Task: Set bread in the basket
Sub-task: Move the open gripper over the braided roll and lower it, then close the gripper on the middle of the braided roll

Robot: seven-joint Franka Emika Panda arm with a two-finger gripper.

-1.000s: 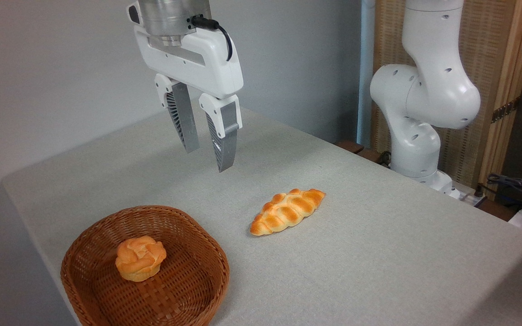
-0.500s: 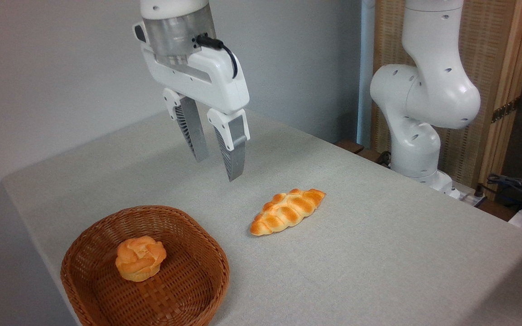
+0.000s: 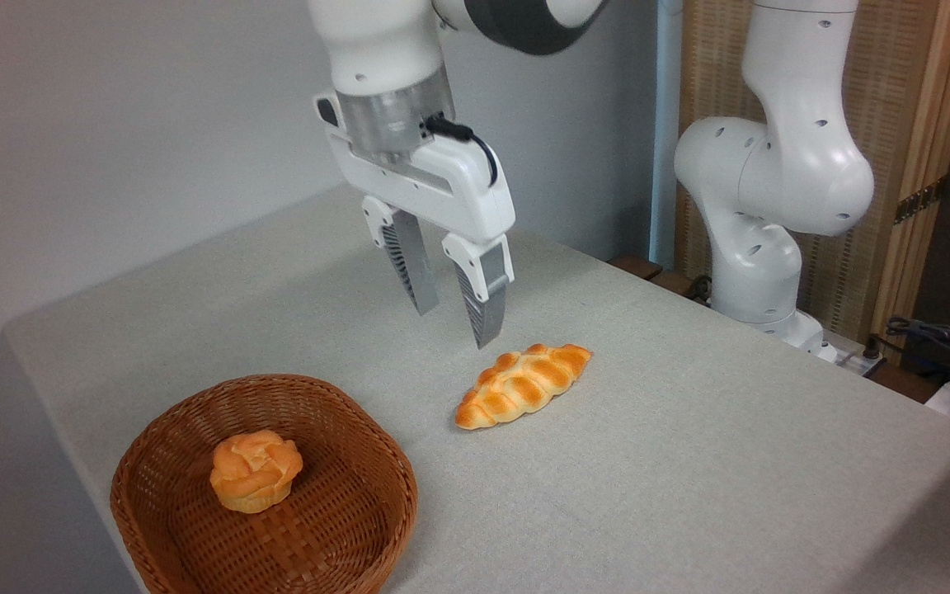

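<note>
Camera view from the front of the table: the bread (image 3: 523, 385) lies flat on the grey cloth-covered table (image 3: 689, 462), a braided golden-orange loaf set at a slant, its upper end toward the right and its lower end toward the left. Nothing touches it.

The gripper (image 3: 454, 322) hangs in the air just up and to the left of the loaf, fingers pointing down and empty. Its two grey ribbed fingers (image 3: 411, 266) stand fully apart — a clear gap of table shows between them. The nearer fingertip ends close above the loaf's upper edge, apart from it. A black cable loops from the metal wrist onto the white gripper body.

The basket (image 3: 195, 528) sits at the lower left of the table, well apart from the loaf, brown woven wicker with a rounded rim. Inside it, toward the left of the middle, rests a small round bun (image 3: 256, 470) — rose-shaped and pale orange.

At the right behind the table stands the white base of the arm (image 3: 772, 190), in front of a slatted wooden screen (image 3: 904, 124). Some dark cables (image 3: 937, 338) lie at the far right edge.
</note>
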